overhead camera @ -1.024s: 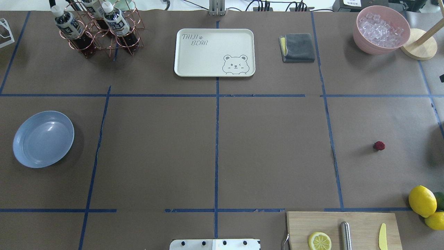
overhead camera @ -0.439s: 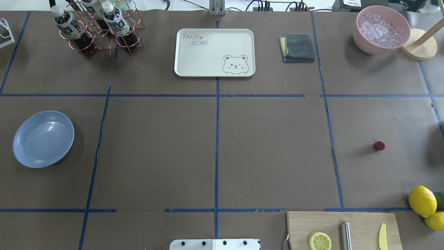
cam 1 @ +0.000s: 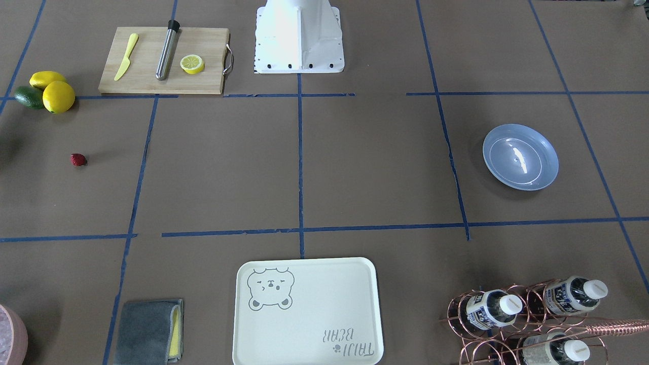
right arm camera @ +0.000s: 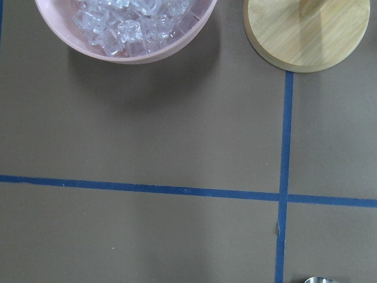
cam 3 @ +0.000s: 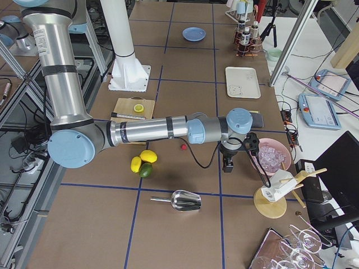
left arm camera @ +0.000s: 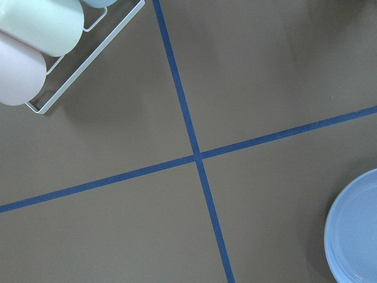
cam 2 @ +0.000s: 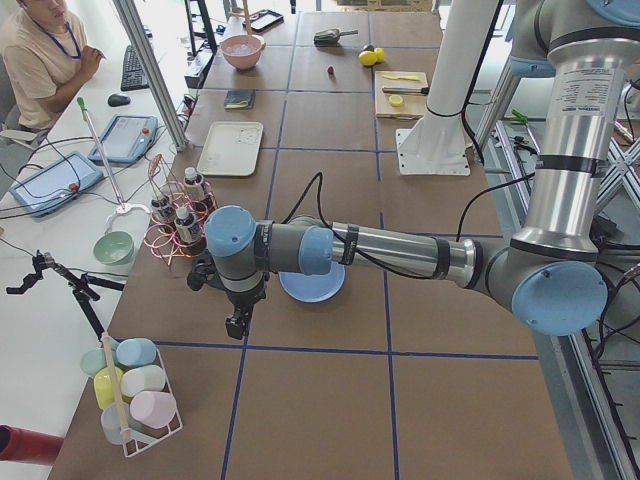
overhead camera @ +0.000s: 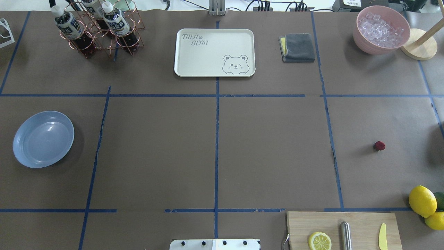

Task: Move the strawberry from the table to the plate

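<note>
The strawberry [overhead camera: 379,146], tiny and dark red, lies alone on the brown paper table [overhead camera: 270,149] at the right; it also shows as the strawberry [cam 1: 78,160] in the front view. At the far left sits the pale blue plate [overhead camera: 43,139], with nothing on it. My left gripper [cam 2: 238,322] points down beside the plate [cam 2: 312,285], past the overhead view's left edge. My right gripper [cam 3: 227,166] hangs between the strawberry [cam 3: 183,147] and a pink bowl. Both grippers show only in side views, so I cannot tell whether they are open or shut.
A cream bear tray [overhead camera: 214,52], a copper bottle rack [overhead camera: 97,31], a grey cloth [overhead camera: 298,47] and a pink ice bowl [overhead camera: 381,29] line the far side. Near me are a cutting board [overhead camera: 343,225], lemons [overhead camera: 422,200] and a metal scoop [cam 3: 179,200].
</note>
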{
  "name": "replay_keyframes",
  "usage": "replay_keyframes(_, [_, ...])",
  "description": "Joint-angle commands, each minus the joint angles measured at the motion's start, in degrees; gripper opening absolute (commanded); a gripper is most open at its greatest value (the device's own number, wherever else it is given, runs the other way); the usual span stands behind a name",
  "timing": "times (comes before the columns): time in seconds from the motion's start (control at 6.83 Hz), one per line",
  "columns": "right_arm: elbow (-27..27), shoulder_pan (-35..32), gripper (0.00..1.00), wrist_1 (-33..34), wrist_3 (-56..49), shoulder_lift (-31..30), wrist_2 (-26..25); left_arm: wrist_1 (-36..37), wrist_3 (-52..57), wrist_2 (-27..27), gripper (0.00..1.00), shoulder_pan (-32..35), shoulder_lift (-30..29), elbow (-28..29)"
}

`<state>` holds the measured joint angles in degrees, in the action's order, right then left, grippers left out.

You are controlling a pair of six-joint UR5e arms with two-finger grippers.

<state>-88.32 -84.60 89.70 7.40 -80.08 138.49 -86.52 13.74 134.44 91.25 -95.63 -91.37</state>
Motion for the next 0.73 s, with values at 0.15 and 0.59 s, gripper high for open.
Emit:
replay_keyframes(0.15, [0.1,1.0,1.0,-0.1,0.5,-0.2,-0.1,-7.0,0.0,6.4,1.0,-3.7,1.3,2.9])
replay_keyframes(0.59, [0.2,1.7,1.0,-0.1,0.4,-0.3,-0.5,-19.6,-8.2,6.2,1.0,-15.3,1.3,7.9])
